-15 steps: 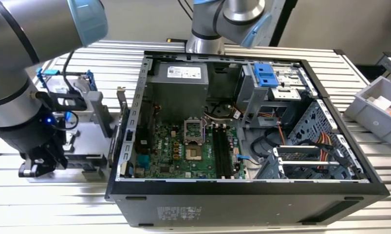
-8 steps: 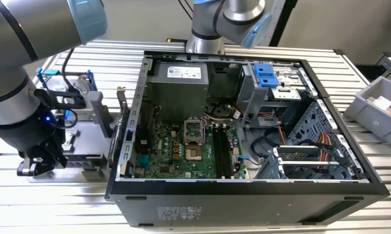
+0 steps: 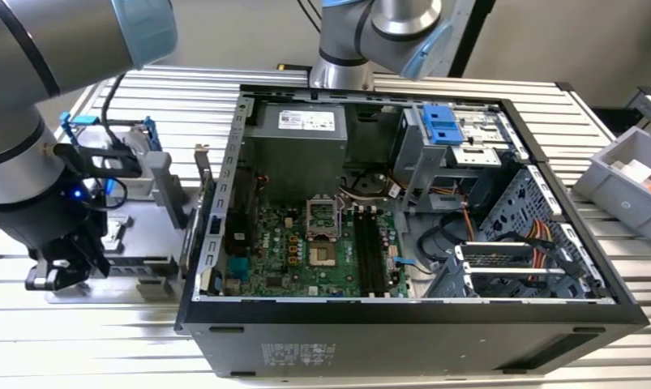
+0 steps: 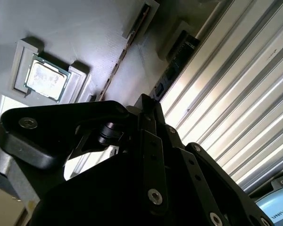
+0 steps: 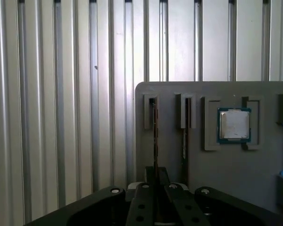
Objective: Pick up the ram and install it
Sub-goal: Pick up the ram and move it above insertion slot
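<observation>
Grey arm, blue joint caps, black jaws.

The thin, long, narrow circuit-board ram is standing on its long edge, upright, in a narrow slot of the flat grey plastic holder tray. Seen edge-on, it is showing as a dark sliver. In the second wrist view the ram is showing a brownish edge.

A robotics lab: a robot arm, a slatted aluminium bench, an opened computer case, a parts bin.
</observation>
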Available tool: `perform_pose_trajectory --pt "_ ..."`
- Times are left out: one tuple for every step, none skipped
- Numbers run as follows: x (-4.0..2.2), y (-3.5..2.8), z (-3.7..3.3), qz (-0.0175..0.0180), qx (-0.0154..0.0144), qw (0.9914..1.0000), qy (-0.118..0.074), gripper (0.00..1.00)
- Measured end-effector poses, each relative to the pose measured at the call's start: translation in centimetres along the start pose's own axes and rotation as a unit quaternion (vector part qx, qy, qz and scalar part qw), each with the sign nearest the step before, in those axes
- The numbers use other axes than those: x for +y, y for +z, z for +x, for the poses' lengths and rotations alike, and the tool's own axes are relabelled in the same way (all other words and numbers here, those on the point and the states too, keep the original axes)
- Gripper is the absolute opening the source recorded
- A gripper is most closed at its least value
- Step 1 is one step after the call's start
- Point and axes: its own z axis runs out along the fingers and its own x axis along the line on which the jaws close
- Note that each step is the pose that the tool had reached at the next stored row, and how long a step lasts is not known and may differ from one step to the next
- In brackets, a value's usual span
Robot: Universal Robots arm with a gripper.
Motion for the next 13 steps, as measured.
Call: perform_pose_trajectory --pt "0.00 -0.06 0.00 0.0000 0.0000 1.00000 0.000 0.00" --pt "0.00 -0.12 0.00 0.0000 0.0000 1.00000 0.000 0.00" --pt "0.00 -0.17 0.00 0.0000 -0.0001 1.00000 0.000 0.00" --pt "0.01 -0.24 0.00 0.0000 0.0000 1.00000 0.000 0.00" --pt "0.01 -0.32 -0.01 0.0000 0.0000 1.00000 0.000 0.00" --pt "0.01 -0.46 -0.01 0.0000 0.0000 1.00000 0.000 0.00" --pt "0.01 -0.56 -0.01 0.0001 -0.0001 1.00000 0.000 0.00" --pt "0.01 -0.62 -0.01 0.0000 0.0000 1.00000 0.000 0.00" --pt "0.01 -0.65 -0.01 0.0001 -0.0001 1.00000 0.000 0.00" --pt "0.02 -0.72 -0.01 0.0000 -0.0001 1.00000 0.000 0.00" --pt "0.02 -0.75 -0.01 0.0001 -0.0001 1.00000 0.000 0.00" --pt "0.02 -0.78 -0.02 0.0000 -0.0001 1.00000 0.000 0.00" --pt "0.02 -0.81 -0.01 0.0000 -0.0001 1.00000 0.000 0.00"
